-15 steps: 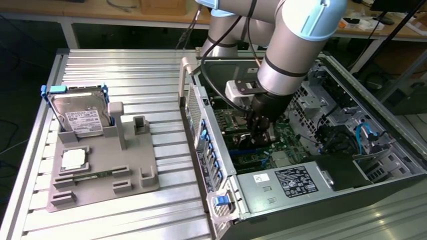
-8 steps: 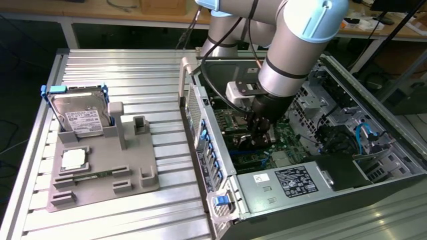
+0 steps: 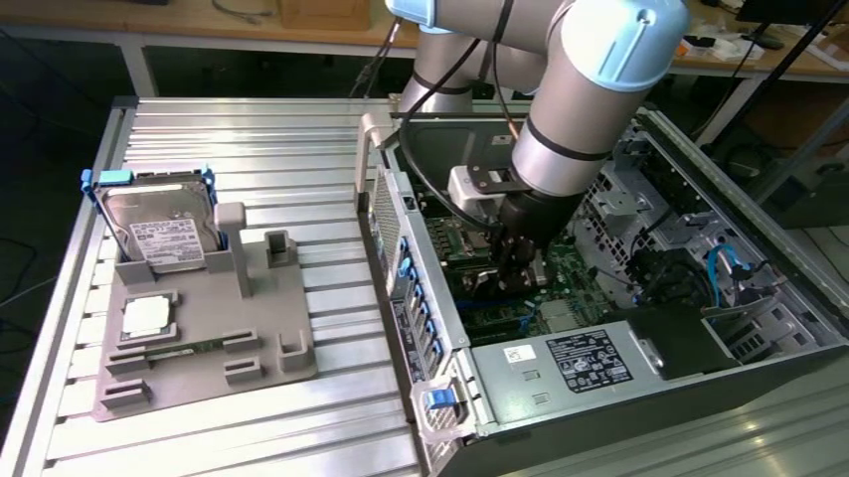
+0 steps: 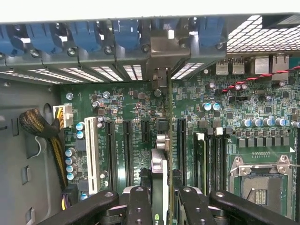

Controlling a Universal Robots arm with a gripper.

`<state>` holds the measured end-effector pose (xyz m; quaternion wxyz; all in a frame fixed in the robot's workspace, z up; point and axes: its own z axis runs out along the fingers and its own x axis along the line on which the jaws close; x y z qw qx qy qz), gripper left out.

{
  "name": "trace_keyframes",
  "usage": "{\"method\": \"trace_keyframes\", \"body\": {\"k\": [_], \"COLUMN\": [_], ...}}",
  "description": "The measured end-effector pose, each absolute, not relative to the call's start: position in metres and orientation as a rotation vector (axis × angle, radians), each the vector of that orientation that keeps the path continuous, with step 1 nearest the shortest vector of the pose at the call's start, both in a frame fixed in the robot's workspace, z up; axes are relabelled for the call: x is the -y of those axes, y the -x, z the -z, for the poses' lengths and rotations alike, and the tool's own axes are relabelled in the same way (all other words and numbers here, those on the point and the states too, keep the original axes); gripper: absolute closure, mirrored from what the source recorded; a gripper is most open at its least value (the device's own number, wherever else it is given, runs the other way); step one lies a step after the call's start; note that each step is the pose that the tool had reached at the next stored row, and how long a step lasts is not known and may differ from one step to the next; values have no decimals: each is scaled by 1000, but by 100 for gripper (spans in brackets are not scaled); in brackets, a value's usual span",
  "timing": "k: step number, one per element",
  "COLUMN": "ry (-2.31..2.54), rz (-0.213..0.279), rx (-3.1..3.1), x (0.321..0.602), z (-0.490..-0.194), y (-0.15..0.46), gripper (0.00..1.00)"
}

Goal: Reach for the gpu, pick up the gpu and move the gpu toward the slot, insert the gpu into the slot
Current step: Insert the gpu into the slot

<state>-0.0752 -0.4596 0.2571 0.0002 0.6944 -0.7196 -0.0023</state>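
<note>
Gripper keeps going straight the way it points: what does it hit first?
The gripper, clamped on the gpu, points down at the motherboard. The card's edge would likely touch first, on the board between the black expansion slots; what sits directly under it is hidden.

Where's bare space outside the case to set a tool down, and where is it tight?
Free: the ribbed table beyond the hard drive, the strip between the grey fixture and the case wall, and the table in front of the fixture. Crowded: inside the case, where the end effector holds the gpu at the motherboard.
</note>
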Motion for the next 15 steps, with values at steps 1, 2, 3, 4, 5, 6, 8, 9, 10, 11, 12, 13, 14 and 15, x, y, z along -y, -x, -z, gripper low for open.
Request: {"method": "trace_keyframes", "body": {"k": [1, 2, 3, 4, 5, 6, 8, 9, 10, 11, 12, 13, 14, 15], "ry": [-2181, -2181, -2181, -2182, -2182, -2182, -2182, -2182, -2183, -2183, -2184, -2184, -2185, -2185], "rz": [7, 7, 7, 7, 8, 8, 8, 9, 10, 11, 13, 14, 16, 17], "rx": [2260, 2260, 2260, 2260, 2261, 2261, 2261, 2261, 2261, 2262, 2263, 2263, 2264, 2264], "x": [460, 460, 459, 459, 459, 459, 458, 458, 458, 458, 457, 457, 457, 457], "z": [-257, -257, -257, -257, -257, -257, -256, -256, -256, -255, -255, -255, -254, -254], "y": [75, 75, 75, 75, 75, 75, 75, 75, 75, 75, 75, 75, 75, 75], "gripper": [73, 73, 73, 73, 73, 73, 73, 73, 73, 73, 73, 73, 73, 73]}}
